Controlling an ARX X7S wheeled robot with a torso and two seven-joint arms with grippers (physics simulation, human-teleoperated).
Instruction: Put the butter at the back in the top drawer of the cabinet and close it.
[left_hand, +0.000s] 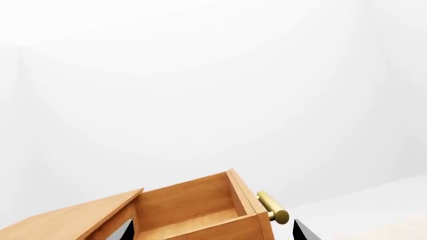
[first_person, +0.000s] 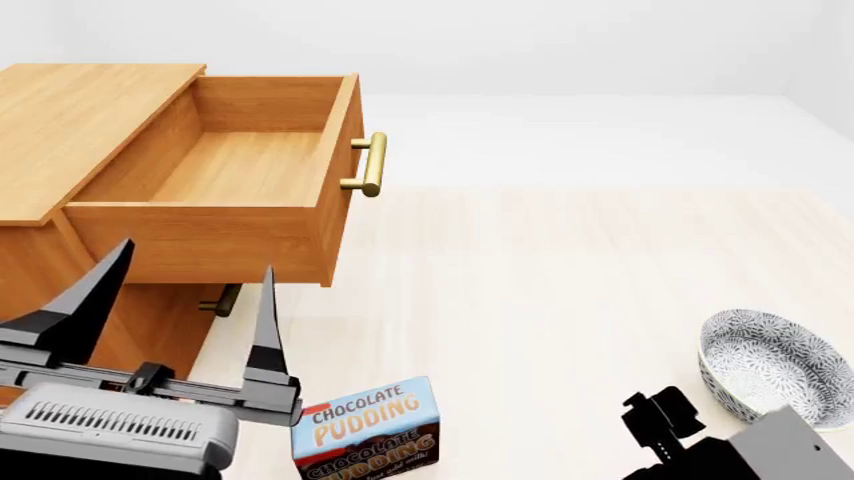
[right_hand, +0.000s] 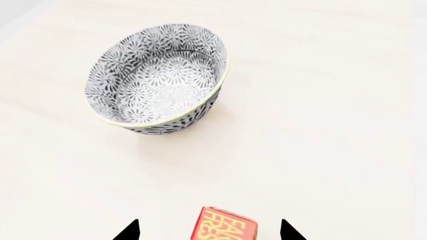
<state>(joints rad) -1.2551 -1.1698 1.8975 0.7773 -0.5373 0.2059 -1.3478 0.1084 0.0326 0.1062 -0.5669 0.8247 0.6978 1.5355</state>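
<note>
Top drawer (first_person: 227, 165) pulled out, left pincer (first_person: 187, 310) open before cabinet (first_person: 80, 120), right pincer (right_hand: 208, 231) spread astride butter (right_hand: 225, 227) near bowl (right_hand: 157, 80).

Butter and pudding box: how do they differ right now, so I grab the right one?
The butter is red-orange with yellow lettering; the pudding box is brown and blue with "Chocolate Pudding" printed on it. The butter lies between the open right claw tips, near the patterned bowl; the pudding box sits beside the open left claw, below the open top drawer. Both are printed rectangular boxes resting on the pale surface.
</note>
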